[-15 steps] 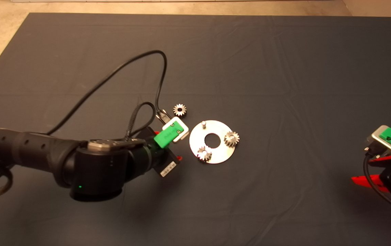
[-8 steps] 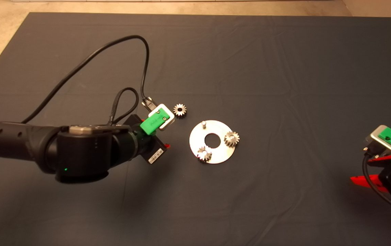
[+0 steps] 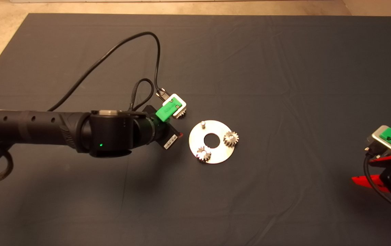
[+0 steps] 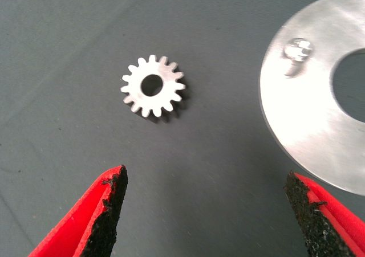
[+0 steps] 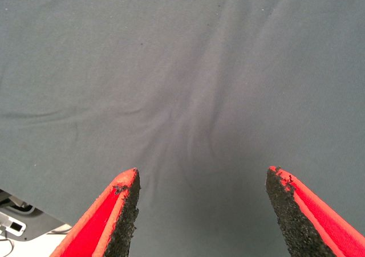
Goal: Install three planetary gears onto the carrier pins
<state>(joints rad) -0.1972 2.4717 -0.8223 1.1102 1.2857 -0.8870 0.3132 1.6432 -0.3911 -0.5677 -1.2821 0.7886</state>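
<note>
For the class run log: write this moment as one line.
left tool: open, above loose gear | disc: two gears seated, one pin bare | right tool: open, parked

Left gripper (image 4: 205, 211) out over mid-mat, fingers (image 4: 111, 211) spread; right gripper (image 5: 202, 211) at lower right edge, fingers spread.

black arm (image 3: 45, 128) | green LED | green tool (image 4: 205, 211) | red fingers (image 4: 91, 217)
</note>
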